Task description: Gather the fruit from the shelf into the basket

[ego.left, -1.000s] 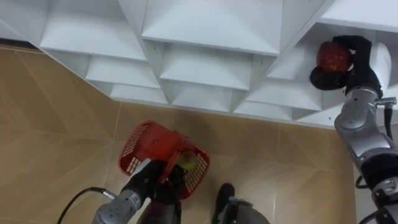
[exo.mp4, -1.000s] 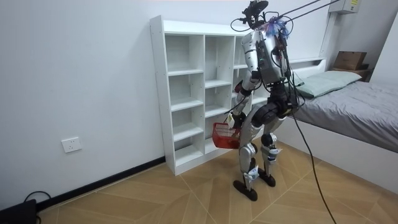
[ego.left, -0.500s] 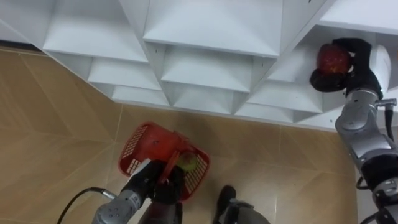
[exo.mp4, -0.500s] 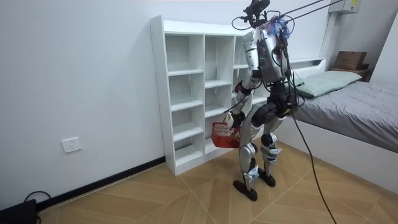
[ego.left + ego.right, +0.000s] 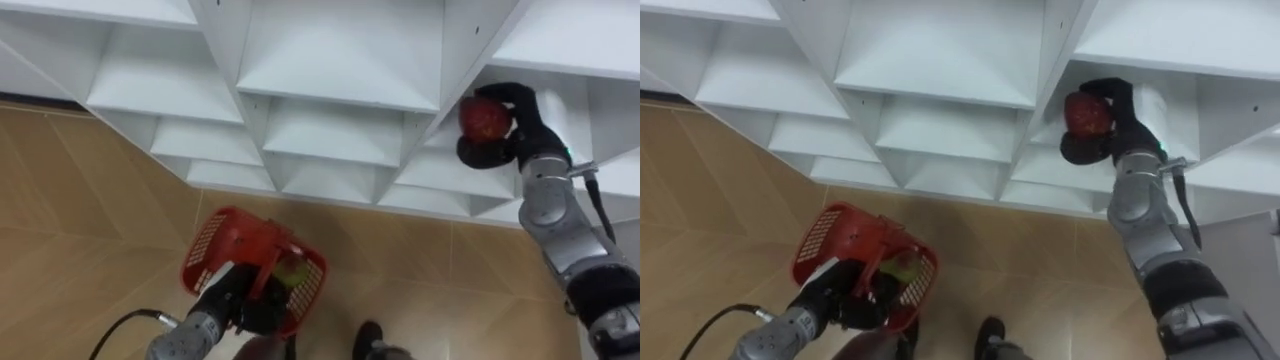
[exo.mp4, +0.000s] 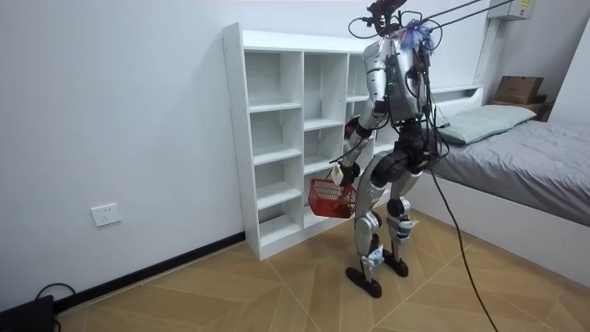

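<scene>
My right hand (image 5: 512, 128) (image 5: 1118, 122) is curled around a red apple (image 5: 484, 118) (image 5: 1089, 114) at the mouth of a right-hand cubby of the white closet (image 5: 330, 80). Low at my left, my left hand (image 5: 232, 300) (image 5: 835, 295) grips the handle of a red mesh basket (image 5: 212, 250) (image 5: 820, 235). A green fruit (image 5: 293, 270) (image 5: 903, 268) lies in the basket. In the room view I stand facing the closet (image 6: 277, 138), with the basket (image 6: 330, 195) hanging at knee height.
The closet's other cubbies in view hold nothing. Wooden floor (image 5: 80, 220) lies below the shelves. In the room view a bed (image 6: 525, 166) stands close behind me on the room view's right, and a wall socket (image 6: 106, 214) sits low on the left wall.
My right hand with the apple has shifted left and slightly out from the cubby. The basket has swung a little left, and the head camera has moved.
</scene>
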Motion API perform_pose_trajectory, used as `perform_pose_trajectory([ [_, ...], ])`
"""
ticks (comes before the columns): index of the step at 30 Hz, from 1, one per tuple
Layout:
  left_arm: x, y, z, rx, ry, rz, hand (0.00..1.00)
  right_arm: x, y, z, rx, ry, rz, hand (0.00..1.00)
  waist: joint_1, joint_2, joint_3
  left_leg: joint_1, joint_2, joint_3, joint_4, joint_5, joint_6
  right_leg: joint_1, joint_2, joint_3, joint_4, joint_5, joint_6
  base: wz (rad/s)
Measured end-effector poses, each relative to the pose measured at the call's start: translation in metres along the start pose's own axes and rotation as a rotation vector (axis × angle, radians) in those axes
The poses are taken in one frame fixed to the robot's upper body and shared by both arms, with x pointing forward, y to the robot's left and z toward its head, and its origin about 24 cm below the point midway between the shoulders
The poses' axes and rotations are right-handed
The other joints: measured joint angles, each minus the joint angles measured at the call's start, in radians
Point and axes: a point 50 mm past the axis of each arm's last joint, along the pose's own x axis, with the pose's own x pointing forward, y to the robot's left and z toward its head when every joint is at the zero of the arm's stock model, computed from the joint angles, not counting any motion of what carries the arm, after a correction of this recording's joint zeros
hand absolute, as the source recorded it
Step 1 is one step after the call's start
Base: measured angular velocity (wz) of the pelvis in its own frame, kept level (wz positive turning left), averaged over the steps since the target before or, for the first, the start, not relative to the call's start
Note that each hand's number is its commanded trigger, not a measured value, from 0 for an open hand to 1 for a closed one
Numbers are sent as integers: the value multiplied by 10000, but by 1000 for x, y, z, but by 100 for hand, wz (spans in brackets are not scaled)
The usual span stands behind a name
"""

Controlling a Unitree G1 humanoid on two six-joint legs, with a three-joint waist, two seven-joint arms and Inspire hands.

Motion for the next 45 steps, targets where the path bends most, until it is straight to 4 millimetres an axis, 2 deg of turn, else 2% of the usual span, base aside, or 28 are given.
perform_pose_trajectory([
  [6,2,5,7,-520,-347,297,100,-13,13,-3,458,-83,742,100,-33,6,-39,667,29,42,-295,10,-17,601,52,34,-223,25,3,-3],
  [9,1,4,7,-542,-505,306,100,-25,23,-14,574,226,1472,100,-122,46,-130,1161,53,62,-554,41,-49,1119,130,29,-543,68,14,0],
  [10,1,4,7,-547,-542,311,100,-31,27,-20,559,394,1824,100,-145,54,-202,1283,78,77,-621,40,-54,1262,169,30,-669,94,17,0],
  [11,1,4,7,-547,-624,311,100,-35,32,-23,564,494,2163,100,-216,84,-232,1361,126,90,-643,44,-61,1414,227,10,-834,153,14,0],
  [15,0,1,7,-614,-674,210,100,-47,44,-29,762,619,3091,100,-397,106,-246,1546,148,92,-706,54,-76,1685,291,-19,-1088,233,13,0],
  [17,0,-4,6,-649,-658,32,100,-60,56,-31,1092,695,3659,100,-526,110,-263,1701,159,75,-733,54,-75,1891,309,-15,-1169,248,35,2],
  [22,0,-8,6,-741,-731,-214,100,-81,79,-25,1870,599,4654,100,-697,119,-270,1856,160,107,-737,51,-76,2027,321,28,-1198,250,46,-1],
  [23,0,-9,6,-766,-729,-261,100,-82,82,-24,1977,590,4820,100,-800,128,-275,1857,160,102,-736,51,-77,2021,322,24,-1173,251,45,0],
  [27,1,-11,6,-810,-747,-334,100,-84,85,-21,2103,529,4992,100,-854,146,-282,1857,180,104,-681,36,-84,1984,320,33,-1069,254,39,0],
  [30,1,-17,6,-995,-771,-450,100,-91,90,-25,2102,682,5329,100,-849,289,-359,1871,210,104,-597,-1,-85,2021,325,1,-1048,271,21,-1],
  [34,0,-25,3,-989,-658,-713,100,-105,101,-31,2156,917,6279,100,-842,462,-361,1888,220,118,-613,7,-95,1985,328,22,-1003,275,-1,-3],
  [38,1,-30,4,-1170,-771,-839,100,-112,111,-29,2096,868,6915,100,-852,468,-361,1691,216,100,-592,31,-125,1811,363,21,-1008,301,-38,0],
  [45,2,-36,11,-1079,-1167,-1019,100,-115,115,-27,2064,810,7097,100,-869,484,-350,1639,186,32,-607,28,-129,1811,370,-19,-1048,286,-31,2],
])
